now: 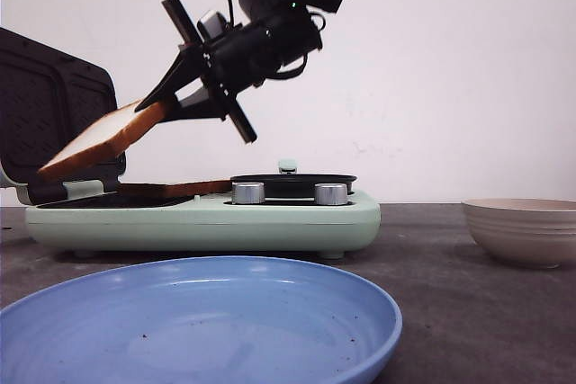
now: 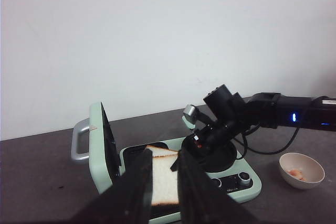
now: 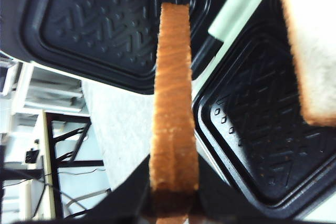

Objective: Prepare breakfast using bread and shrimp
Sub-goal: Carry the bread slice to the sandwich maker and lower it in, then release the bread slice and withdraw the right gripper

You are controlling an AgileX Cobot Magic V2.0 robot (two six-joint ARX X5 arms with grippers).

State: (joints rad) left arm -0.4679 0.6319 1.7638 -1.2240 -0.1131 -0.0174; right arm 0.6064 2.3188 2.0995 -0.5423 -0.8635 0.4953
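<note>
Bread slices: one (image 1: 103,139) in right fingers (image 1: 184,96), one (image 1: 175,190) on griddle (image 1: 198,218).

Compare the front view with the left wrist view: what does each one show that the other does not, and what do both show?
Only the front view shows the blue plate in the foreground.

Only the left wrist view shows pinkish food inside the bowl, the lid's grey handle, and the left gripper, its jaws parted and holding nothing.

Both show the green sandwich maker with its lid open, the held bread slice clamped in the right gripper, a second bread slice lying on the cooking plate, the two knobs, and the right arm reaching over it.
</note>
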